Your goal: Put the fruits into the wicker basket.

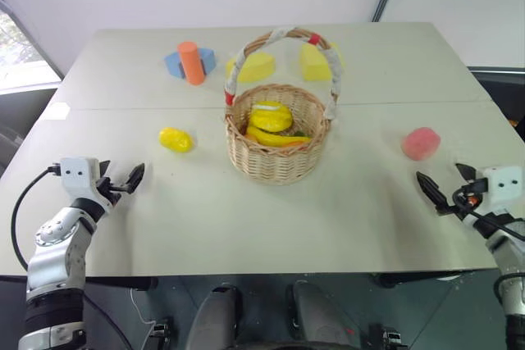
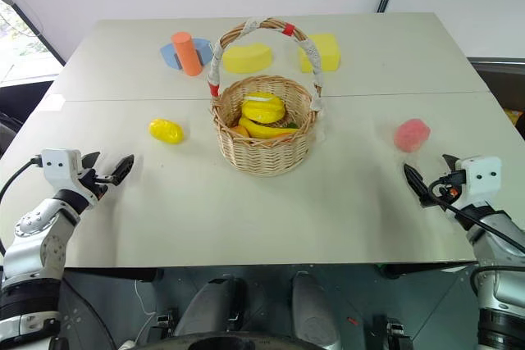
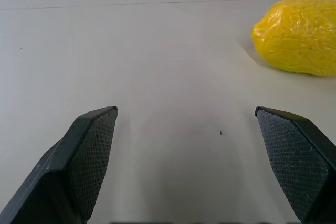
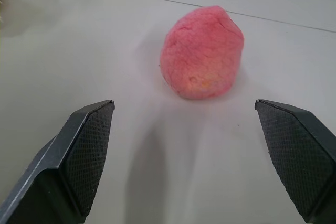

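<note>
**Both grippers spread wide, two fruits on the table**

Fingers (image 3: 89,156) of our left gripper (image 1: 117,182) stand spread wide apart with nothing between them, hovering just over the table (image 1: 246,227) near its front left edge. Ahead of them, a little toward the middle, lies the yellow lemon (image 1: 175,139), on the tabletop and apart from the fingers.

Further back on the left we see an orange cylinder (image 1: 192,62) standing in front of a blue block (image 1: 174,64). Next comes the wicker basket (image 1: 279,157) at the table's middle, upright, its arched handle (image 1: 283,37) wrapped in white and red tape. Inside it sit yellow pieces, perhaps a banana and another fruit; we cannot tell them apart well. Behind the basket lie two pale yellow foam blocks (image 1: 254,67).

To the right, the pink peach (image 1: 421,143) rests on the table, well apart from the basket. Our right gripper (image 1: 445,186) hangs near it, fingers equally released and empty, the peach lying just beyond them in the right wrist view.
</note>
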`<action>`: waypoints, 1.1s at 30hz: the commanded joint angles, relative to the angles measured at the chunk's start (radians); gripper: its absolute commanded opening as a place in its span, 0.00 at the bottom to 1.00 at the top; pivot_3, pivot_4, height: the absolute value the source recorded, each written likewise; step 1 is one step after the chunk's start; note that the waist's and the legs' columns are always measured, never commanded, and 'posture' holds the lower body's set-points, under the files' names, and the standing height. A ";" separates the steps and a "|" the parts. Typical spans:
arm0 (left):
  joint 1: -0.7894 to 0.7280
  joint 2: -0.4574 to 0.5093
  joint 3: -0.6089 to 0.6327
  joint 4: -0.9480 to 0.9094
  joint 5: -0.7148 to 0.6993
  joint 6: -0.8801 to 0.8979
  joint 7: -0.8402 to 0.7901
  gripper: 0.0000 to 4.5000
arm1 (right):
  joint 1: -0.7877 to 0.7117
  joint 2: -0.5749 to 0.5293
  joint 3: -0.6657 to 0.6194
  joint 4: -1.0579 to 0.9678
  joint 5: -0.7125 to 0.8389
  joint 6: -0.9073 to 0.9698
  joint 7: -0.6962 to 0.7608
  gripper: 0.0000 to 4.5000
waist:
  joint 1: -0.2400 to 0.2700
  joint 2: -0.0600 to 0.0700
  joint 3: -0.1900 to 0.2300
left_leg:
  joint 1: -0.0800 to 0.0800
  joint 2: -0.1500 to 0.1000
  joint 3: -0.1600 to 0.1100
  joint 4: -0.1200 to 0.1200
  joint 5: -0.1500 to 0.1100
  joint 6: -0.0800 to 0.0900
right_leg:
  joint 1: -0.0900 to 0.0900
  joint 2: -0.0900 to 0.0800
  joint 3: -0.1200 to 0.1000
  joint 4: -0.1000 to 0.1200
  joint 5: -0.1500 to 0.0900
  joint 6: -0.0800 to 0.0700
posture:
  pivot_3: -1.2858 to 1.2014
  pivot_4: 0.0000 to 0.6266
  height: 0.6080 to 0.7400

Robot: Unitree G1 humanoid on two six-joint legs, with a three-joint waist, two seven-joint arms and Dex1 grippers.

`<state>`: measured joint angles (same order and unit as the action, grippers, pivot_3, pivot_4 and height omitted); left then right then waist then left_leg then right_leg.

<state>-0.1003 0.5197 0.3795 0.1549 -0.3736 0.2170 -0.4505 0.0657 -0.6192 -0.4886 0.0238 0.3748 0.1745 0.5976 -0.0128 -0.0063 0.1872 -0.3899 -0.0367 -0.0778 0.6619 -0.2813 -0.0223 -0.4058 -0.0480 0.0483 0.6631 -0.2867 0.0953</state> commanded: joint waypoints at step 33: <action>-0.491 0.323 -0.445 0.367 0.406 -0.459 -0.475 1.00 | -0.241 -0.237 0.245 -0.755 0.418 0.455 0.137 1.00 | 0.000 -0.001 0.001 | -0.001 0.000 0.000 0.000 0.000 0.000 | -0.001 0.001 -0.001 -0.001 0.000 0.000 | 0.52 0.24 1.00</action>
<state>-0.5571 0.8330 -0.0618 0.4854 0.0146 -0.1973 -0.9068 -0.1542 -0.8653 -0.2675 -0.6858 0.7624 0.6306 0.7389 -0.0132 -0.0078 0.1877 -0.3911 -0.0365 -0.0784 0.6621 -0.2815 -0.0218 -0.4064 -0.0474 0.0468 0.6622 -0.2867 0.0953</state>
